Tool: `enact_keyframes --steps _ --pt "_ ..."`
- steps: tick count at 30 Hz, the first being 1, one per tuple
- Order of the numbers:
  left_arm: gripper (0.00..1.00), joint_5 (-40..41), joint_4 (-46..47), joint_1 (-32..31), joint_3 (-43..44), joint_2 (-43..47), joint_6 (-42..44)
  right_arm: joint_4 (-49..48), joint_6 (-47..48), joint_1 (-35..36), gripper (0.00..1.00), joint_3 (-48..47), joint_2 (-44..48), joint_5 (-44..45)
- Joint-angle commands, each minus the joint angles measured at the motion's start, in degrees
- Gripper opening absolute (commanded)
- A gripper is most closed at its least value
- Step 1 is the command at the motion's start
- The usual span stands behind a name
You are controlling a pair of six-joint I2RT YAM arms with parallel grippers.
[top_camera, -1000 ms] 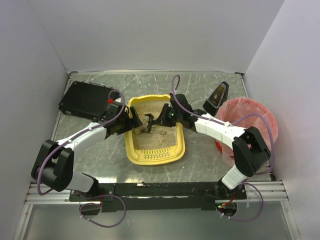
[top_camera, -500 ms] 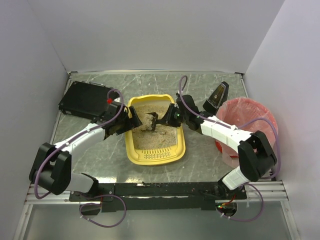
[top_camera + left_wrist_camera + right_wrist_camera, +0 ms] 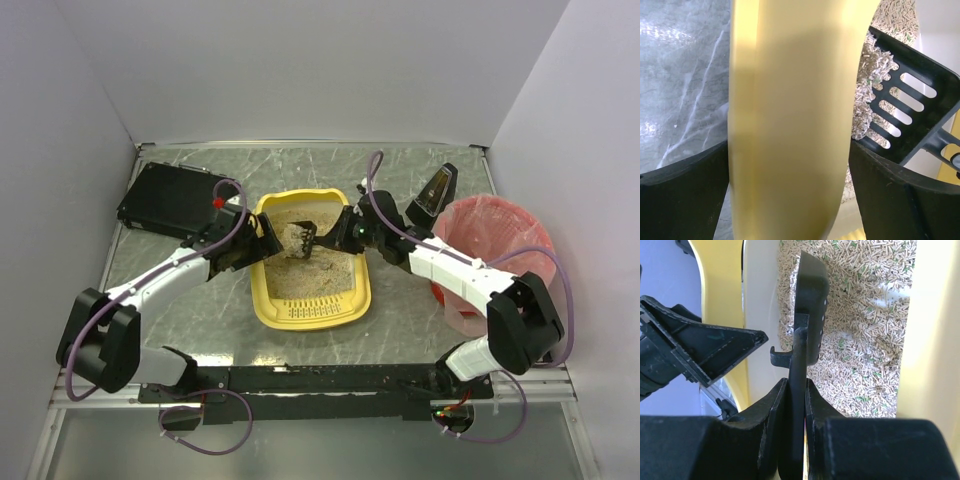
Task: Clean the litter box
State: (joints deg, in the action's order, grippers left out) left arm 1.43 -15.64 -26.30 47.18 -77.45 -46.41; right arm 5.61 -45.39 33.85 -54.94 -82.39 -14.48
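box place: the litter box (image 3: 312, 313) is seen at the centre of the overhead view, set on the grey marbled table (image 3: 200, 300) between the two arms.
long axis: it is run from top to bottom of the overhead frame, leaning slightly; the slotted rim is turned toward the lower edge.
left gripper: the left gripper (image 3: 262, 245) is set astride the wall on the left of the overhead view, jaws spread wide; a squeeze on the wall cannot be told.
right gripper: the right gripper (image 3: 796, 385) is closed narrow on the handle of a black scoop (image 3: 300, 240).
scoop: it is held over the upper half of the box, heaped with litter, blade turned toward the frame's left.
overhead view only: the slotted end, a pink-red bin (image 3: 495, 205) at right and a black box (image 3: 170, 200) at upper left are shown.
left wrist only: the scoop's long slots are seen, with pellets lying on the blade; the yellow wall fills the gap between the fingers.
right wrist only: the pinch on the handle is shown, the scoop is seen edge-on, and the litter is resolved as pale pellets.
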Motion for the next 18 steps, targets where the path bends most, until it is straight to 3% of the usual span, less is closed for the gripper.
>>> enact_keyframes --steps 1,18 --pt "0.97 3.4 -1.5 -0.3 2.1 3.7 -1.0 -3.8 -0.4 -0.4 0.0 -0.1 4.7 0.2" --pt "0.97 3.2 -3.2 -0.1 2.7 9.0 -1.9 -10.3 -7.2 -1.7 0.0 8.7 15.3 1.8"
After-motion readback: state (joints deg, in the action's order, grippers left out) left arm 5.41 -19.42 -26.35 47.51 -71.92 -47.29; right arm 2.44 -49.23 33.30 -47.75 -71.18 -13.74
